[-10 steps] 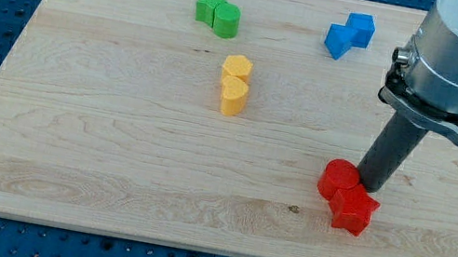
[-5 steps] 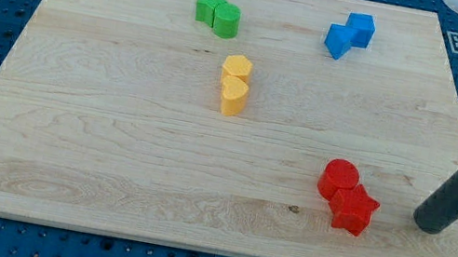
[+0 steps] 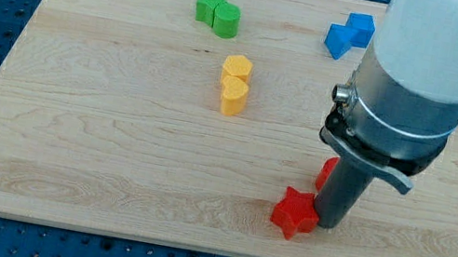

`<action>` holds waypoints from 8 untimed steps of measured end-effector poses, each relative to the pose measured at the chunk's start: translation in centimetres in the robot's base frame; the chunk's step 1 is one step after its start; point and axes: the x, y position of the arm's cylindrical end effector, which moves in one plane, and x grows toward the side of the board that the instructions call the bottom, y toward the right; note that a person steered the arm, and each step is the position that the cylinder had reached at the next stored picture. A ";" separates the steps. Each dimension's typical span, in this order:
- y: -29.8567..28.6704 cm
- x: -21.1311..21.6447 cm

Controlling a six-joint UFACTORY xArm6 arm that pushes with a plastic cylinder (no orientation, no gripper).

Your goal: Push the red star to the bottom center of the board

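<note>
At the far left-centre of the tabletop (image 3: pixel 70 119), two green blocks (image 3: pixel 218 13) are seen touching each other. Nearer and slightly to the right, two yellow blocks (image 3: pixel 235 83) stand one against the other. The red star (image 3: pixel 294 213) is located near the near edge, a little right of centre. My tip (image 3: pixel 323 225) is set against the star's right side, touching it or nearly so. A second red block (image 3: pixel 326 172) is partly hidden behind the rod, so its shape cannot be told. Two blue blocks (image 3: pixel 350 34) lie at the far right.

No pincer is fitted to this arm; nothing is grasped, and contact is made by the rod alone.

The step in hand is judged to be a leftward push. Only a short travel appears to be needed. The push should be applied through the star's middle, so that rotation off the tip is avoided. A slow, straight stroke kept parallel to the near edge is advised, so the star is not driven off the board.
</note>
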 end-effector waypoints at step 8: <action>-3.1 2.1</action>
